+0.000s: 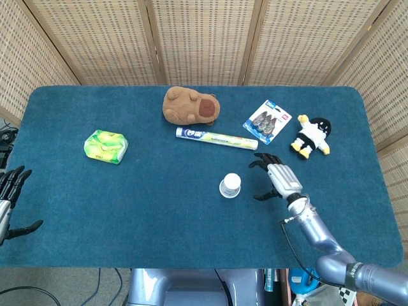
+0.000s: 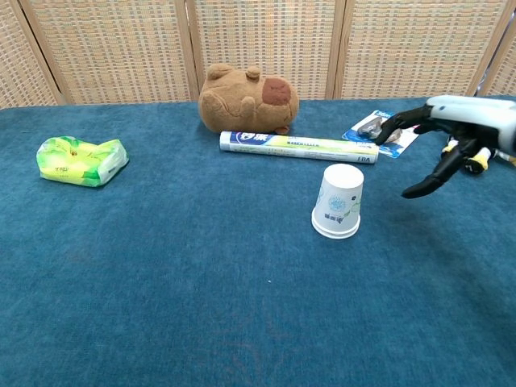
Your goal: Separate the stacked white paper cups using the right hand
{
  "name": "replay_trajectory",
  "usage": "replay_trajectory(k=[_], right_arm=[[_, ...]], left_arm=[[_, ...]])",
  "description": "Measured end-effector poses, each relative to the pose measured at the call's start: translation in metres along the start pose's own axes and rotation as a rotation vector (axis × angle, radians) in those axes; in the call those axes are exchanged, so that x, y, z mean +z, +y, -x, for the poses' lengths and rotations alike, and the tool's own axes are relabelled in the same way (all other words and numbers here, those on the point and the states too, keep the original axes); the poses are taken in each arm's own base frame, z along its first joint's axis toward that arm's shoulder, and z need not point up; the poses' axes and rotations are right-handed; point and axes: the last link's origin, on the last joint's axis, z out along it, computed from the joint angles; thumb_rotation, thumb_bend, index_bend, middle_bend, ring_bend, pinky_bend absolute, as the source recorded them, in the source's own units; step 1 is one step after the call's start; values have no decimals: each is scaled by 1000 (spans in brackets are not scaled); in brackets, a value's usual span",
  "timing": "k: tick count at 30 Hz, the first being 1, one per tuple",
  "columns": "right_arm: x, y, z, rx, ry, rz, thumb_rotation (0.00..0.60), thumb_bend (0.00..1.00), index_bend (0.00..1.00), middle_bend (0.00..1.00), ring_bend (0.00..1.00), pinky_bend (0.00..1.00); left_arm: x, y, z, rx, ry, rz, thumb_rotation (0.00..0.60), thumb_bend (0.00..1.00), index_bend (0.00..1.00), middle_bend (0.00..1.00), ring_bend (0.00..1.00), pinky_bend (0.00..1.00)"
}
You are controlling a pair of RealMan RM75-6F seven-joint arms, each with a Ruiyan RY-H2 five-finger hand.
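The stacked white paper cups [image 1: 230, 185] [image 2: 339, 201] stand upside down near the middle of the blue table. My right hand [image 1: 274, 174] [image 2: 439, 137] hovers a short way to the right of the cups, open, its dark fingers spread toward them and touching nothing. At the table's near left corner my left hand [image 1: 11, 197] is open and holds nothing; the chest view does not show it.
Behind the cups lies a white and green tube [image 1: 216, 138] [image 2: 298, 146]. A brown plush [image 1: 190, 106] sits at the back middle, and a blister pack [image 1: 268, 121] and a penguin plush [image 1: 311, 136] sit at the back right. A green tissue pack [image 1: 105, 146] is at the left.
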Motion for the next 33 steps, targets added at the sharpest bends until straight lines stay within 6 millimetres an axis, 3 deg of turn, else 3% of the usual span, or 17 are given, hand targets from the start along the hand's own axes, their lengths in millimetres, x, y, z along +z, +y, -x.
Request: replay_trajectory(k=[10, 18, 33], right_arm=[[26, -22, 21, 126, -27, 33, 600, 80, 351, 174, 85, 109], [32, -28, 24, 162, -29, 43, 600, 87, 422, 175, 85, 109], [35, -28, 26, 173, -30, 48, 600, 131, 460, 181, 85, 109]], left_arm=[[-1, -3, -4, -19, 10, -5, 600, 59, 0, 0, 0, 0], [0, -2, -3, -22, 4, -2, 600, 59, 0, 0, 0, 0], [1, -3, -4, -25, 0, -3, 600, 59, 0, 0, 0, 0]])
